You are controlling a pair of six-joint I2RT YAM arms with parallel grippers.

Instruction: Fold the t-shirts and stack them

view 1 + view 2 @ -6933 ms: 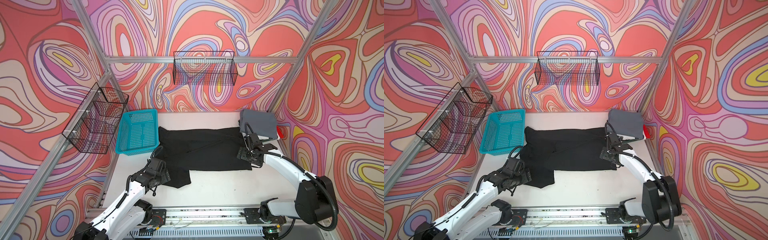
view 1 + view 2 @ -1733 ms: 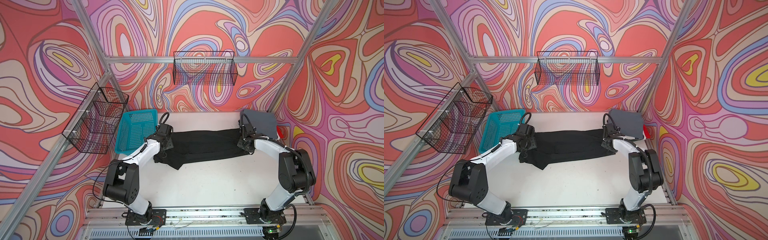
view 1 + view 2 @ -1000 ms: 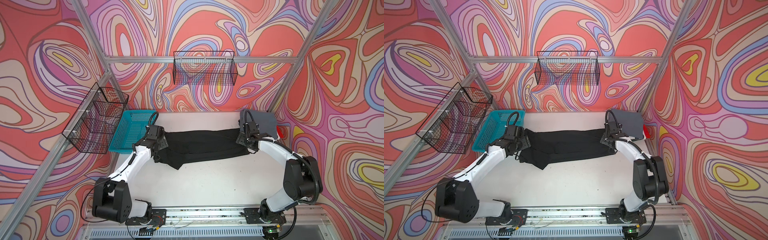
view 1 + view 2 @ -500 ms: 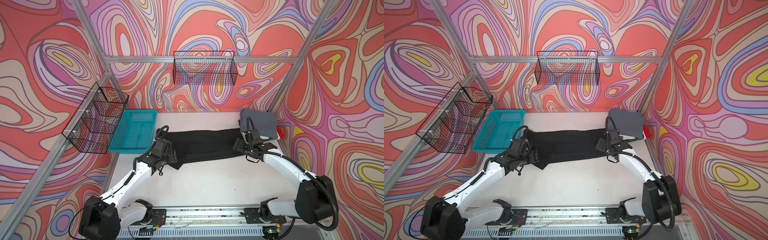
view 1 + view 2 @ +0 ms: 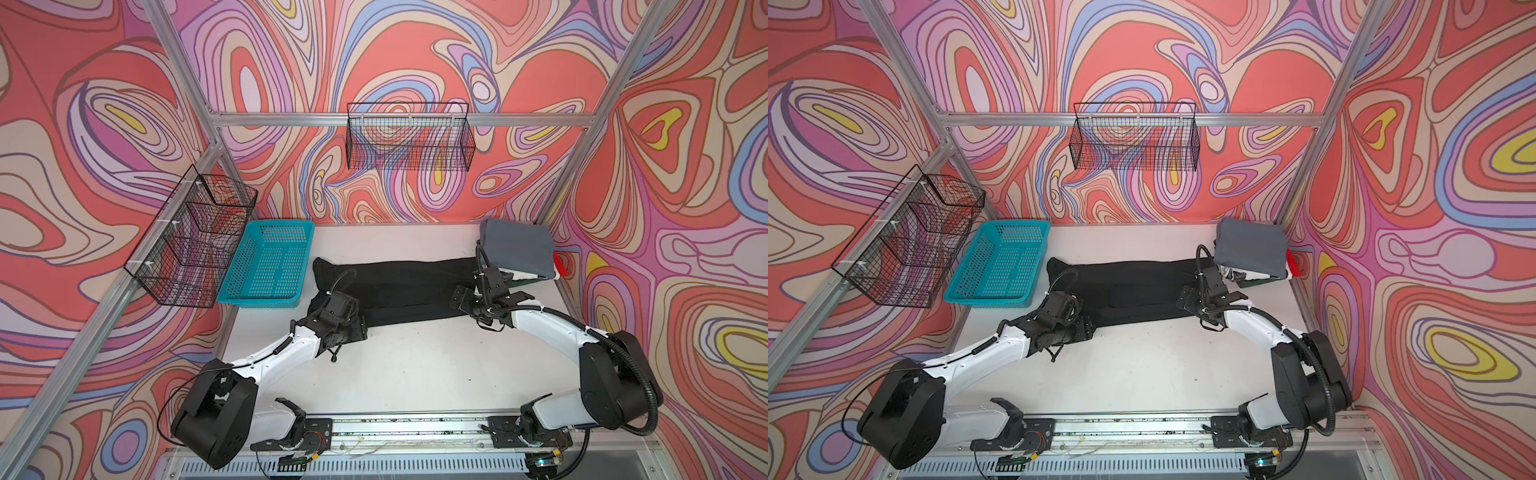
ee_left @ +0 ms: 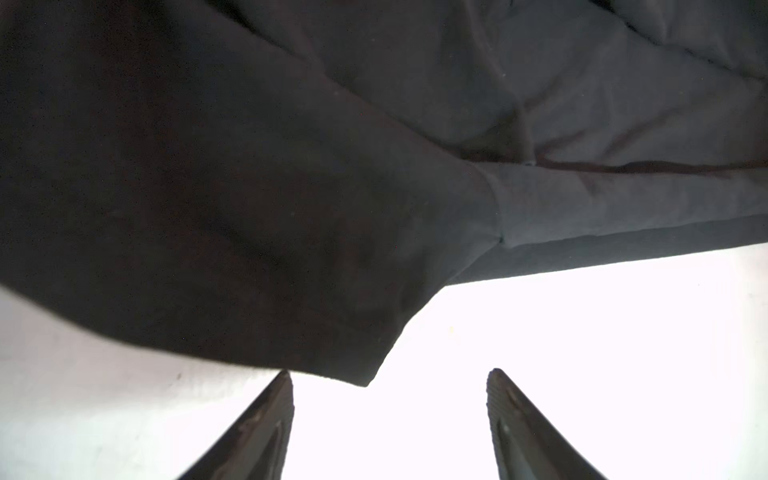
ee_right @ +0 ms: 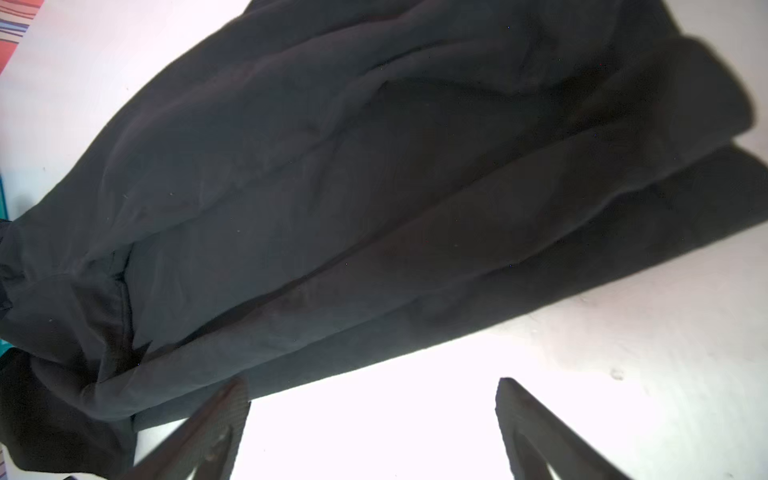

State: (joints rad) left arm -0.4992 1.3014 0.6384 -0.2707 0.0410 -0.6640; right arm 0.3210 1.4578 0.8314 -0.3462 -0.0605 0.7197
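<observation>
Centrally, the black t-shirt (image 5: 399, 286) lies on the white table (image 5: 415, 365) as a long, narrow band running left to right in both top views. It is folded lengthwise, a soft matte knit with shallow creases, and one short sleeve sticks out at its near left end. Just behind its right end, in the far right corner, sits the stack. The slate-grey t-shirt (image 5: 515, 247) is on top as a smooth folded rectangle, a thin white t-shirt (image 5: 530, 275) edge shows beneath it, and a bit of the red t-shirt (image 5: 561, 266) pokes out on the wall side. The left gripper (image 6: 390, 374) is low at the sleeve. Its wrist view shows two dark ribbed fingers spread apart with nothing clamped, and the hemmed sleeve corner just reaches the gap between the tips. The right gripper (image 7: 372, 380) is at the near right edge of the band, jaws wide and holding nothing. One fingertip overlaps the shirt's layered folded edge in its wrist view; contact unclear. The turquoise basket (image 5: 270, 266), perforated plastic and rectangular, stands just left of the shirt's left end. One black wire basket (image 5: 409, 137) hangs on the back rail and a second, tiered wire rack (image 5: 195, 237) hangs on the left rail. The walls (image 5: 415, 50) carry swirls of coral, lilac and cream.
</observation>
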